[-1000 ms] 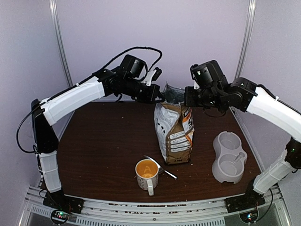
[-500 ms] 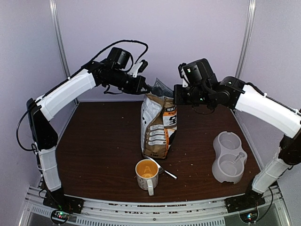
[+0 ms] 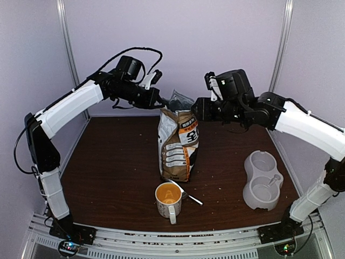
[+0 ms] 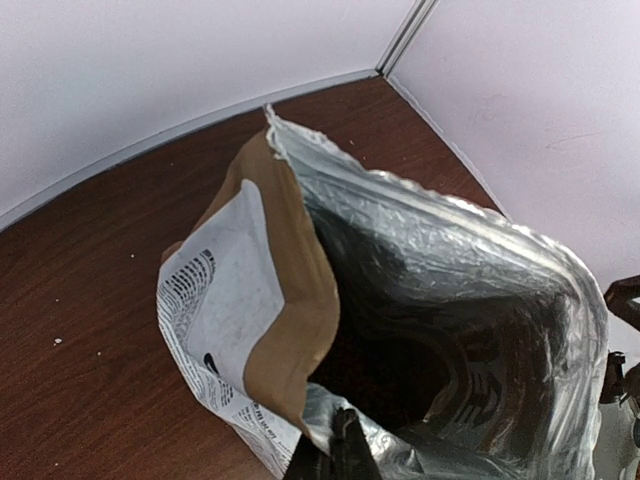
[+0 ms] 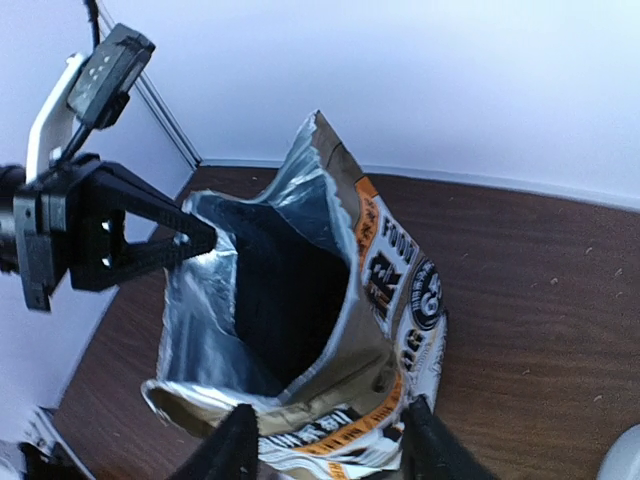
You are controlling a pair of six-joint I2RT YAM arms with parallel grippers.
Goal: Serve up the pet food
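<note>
The white, tan and orange bag [image 3: 178, 145] stands upright mid-table with its foil-lined mouth [image 4: 440, 330] open. Its inside is dark, so the pet food is hidden. My left gripper [image 3: 161, 102] is shut on the bag's top rim, seen pinching the foil edge in the left wrist view [image 4: 345, 445] and from the side in the right wrist view [image 5: 195, 240]. My right gripper [image 3: 195, 110] is open at the opposite side of the rim. In its own view, its two fingers [image 5: 330, 445] stand wide apart, with the bag's printed edge [image 5: 400, 290] between them and untouched.
A white mug with an orange lining [image 3: 168, 198] stands near the front edge, with a metal spoon [image 3: 186, 192] lying beside it. A grey double pet bowl [image 3: 262, 181] sits at the right. Small crumbs dot the brown table [image 3: 113, 162].
Both arms have shifted the bag to the left. The right gripper has opened and let go of the bag's rim. The left gripper has kept its pinch.
</note>
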